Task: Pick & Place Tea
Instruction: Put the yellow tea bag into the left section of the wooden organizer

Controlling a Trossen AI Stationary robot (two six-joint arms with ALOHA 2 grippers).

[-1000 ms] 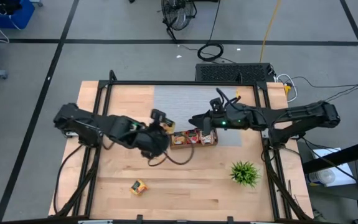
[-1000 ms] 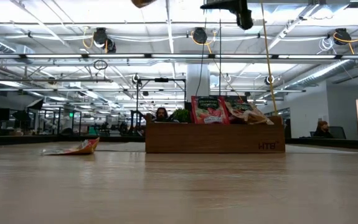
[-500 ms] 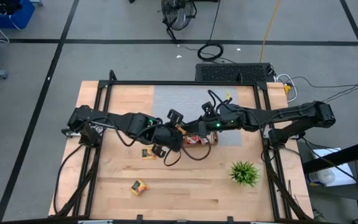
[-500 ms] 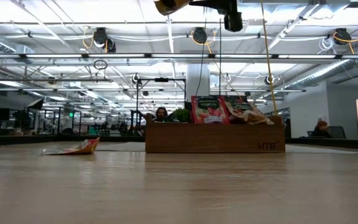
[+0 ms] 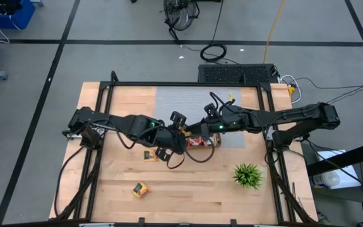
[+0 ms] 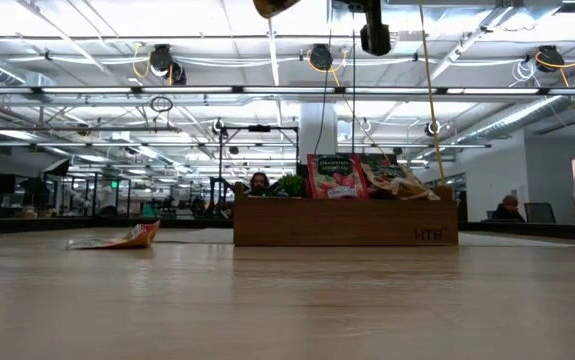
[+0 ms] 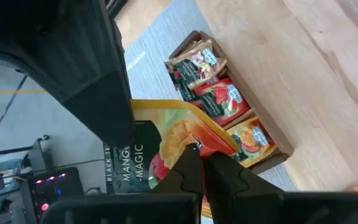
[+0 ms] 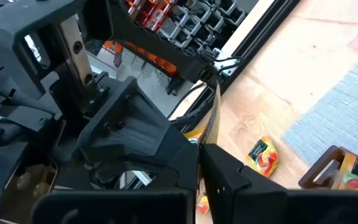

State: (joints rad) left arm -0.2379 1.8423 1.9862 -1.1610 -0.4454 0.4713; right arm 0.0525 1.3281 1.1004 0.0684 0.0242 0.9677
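An orange-yellow tea sachet (image 7: 179, 134) hangs in the air just left of the brown wooden tray (image 5: 197, 142), and both grippers are shut on it. My left gripper (image 7: 202, 149) reaches in from the table's left, my right gripper (image 8: 200, 148) from the right. In the low view the sachet (image 6: 272, 6) shows at the top edge. Red, green and orange sachets stand in the tray's compartments (image 7: 222, 102). Two more sachets lie flat on the table (image 5: 150, 155) (image 5: 141, 188). My left gripper pinches the sachet's edge (image 7: 194, 142) between its two fingers, slanting down from the table's left. The sachet is lifted clear of table and tray. My right gripper has the same sachet, seen edge-on (image 8: 210, 130), between its two fingers, coming nearly level from the table's right. One finger (image 7: 104, 93) lies over the printed face.
A spiky green plant (image 5: 247, 174) stands near the front right. A grey mat (image 5: 181, 101) covers the far middle of the table, under the tray. The table's near half has free wooden surface around the loose sachets.
My left gripper has carried the sachet toward the table's right, up to my right gripper beside the tray, and has uncovered a sachet lying on the table. My right gripper has shifted slightly left toward it. Both arms have kept still for the last half second.
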